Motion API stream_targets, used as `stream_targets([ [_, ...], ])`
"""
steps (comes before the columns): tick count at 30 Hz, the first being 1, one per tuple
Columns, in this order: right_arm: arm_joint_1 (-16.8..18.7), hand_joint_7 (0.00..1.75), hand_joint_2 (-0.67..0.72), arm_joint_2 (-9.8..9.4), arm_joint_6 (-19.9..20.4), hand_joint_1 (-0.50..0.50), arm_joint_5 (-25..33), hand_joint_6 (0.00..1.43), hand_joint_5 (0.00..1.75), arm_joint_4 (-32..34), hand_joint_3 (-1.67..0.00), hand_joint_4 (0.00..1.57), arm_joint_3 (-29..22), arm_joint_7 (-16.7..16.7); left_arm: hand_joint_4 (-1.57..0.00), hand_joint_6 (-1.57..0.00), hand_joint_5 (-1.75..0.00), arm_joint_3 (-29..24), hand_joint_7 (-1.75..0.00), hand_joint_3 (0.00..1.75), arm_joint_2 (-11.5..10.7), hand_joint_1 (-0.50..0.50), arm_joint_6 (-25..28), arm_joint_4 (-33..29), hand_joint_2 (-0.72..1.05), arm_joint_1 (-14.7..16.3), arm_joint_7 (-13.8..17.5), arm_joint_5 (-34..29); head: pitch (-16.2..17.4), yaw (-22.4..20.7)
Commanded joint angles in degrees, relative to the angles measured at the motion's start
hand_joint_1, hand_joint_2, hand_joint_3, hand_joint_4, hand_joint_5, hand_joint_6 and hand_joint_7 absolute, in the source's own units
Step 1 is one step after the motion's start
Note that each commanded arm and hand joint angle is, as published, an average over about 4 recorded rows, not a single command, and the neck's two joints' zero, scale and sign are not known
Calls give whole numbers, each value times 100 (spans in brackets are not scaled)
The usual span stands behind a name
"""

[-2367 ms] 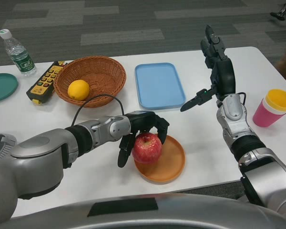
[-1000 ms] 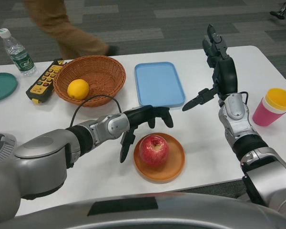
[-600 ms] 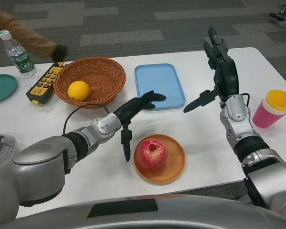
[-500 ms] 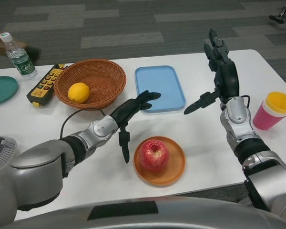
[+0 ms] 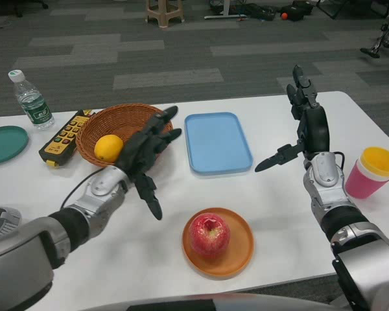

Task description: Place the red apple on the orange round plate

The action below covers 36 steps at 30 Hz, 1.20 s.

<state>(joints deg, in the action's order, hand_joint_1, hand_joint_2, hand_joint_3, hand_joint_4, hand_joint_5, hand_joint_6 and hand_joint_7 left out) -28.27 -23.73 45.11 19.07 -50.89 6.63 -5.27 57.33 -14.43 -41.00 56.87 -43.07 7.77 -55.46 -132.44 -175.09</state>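
The red apple (image 5: 210,235) sits upright on the orange round plate (image 5: 241,249) near the table's front edge. My left hand (image 5: 148,155) is raised above the table to the upper left of the plate, well apart from the apple, fingers spread and holding nothing. My right hand (image 5: 305,127) hangs in the air right of the blue tray, fingers extended upward with the thumb out to the left, empty.
A wicker basket (image 5: 126,122) with a yellow lemon (image 5: 109,148) stands behind my left hand. A blue tray (image 5: 217,142) lies at the centre back. A yellow remote (image 5: 65,135), water bottle (image 5: 32,102) and green plate (image 5: 4,143) are far left. A pink and yellow cup (image 5: 372,170) stands far right.
My left hand let go of the apple on the plate, opened, and drew back up to the left toward the basket. The camera tilted up. A person walking behind the table has left view.
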Motion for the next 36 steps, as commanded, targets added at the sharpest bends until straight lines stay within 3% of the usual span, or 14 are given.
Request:
stream_targets([
  [1,-108,0,28,57,13,-46,36,0,0,90,0,0,-74,-42,0,0,-62,-721,-28,4,-281,-47,50,-552,-64,394,110,176,-35,-37],
  [7,-78,0,28,92,11,-46,36,0,0,167,0,0,-69,-44,0,0,-62,-1791,-28,9,-464,-48,246,-1248,-64,787,128,629,-27,-64],
  [16,-73,0,28,90,7,-46,36,0,0,334,0,0,-32,-4,0,0,-62,-3076,-28,9,-437,-48,312,-2004,-64,1143,104,1459,-7,-40],
  [20,-56,0,22,61,7,-46,36,0,0,422,0,0,-21,26,0,0,-72,-3263,-28,2,-402,-48,312,-2145,-64,1204,84,1574,-50,10],
  [36,399,0,22,72,-35,-46,36,0,0,1180,0,0,-250,88,0,0,-72,-3639,-28,7,-330,-48,261,-2525,-64,1262,-24,1798,-226,180],
])
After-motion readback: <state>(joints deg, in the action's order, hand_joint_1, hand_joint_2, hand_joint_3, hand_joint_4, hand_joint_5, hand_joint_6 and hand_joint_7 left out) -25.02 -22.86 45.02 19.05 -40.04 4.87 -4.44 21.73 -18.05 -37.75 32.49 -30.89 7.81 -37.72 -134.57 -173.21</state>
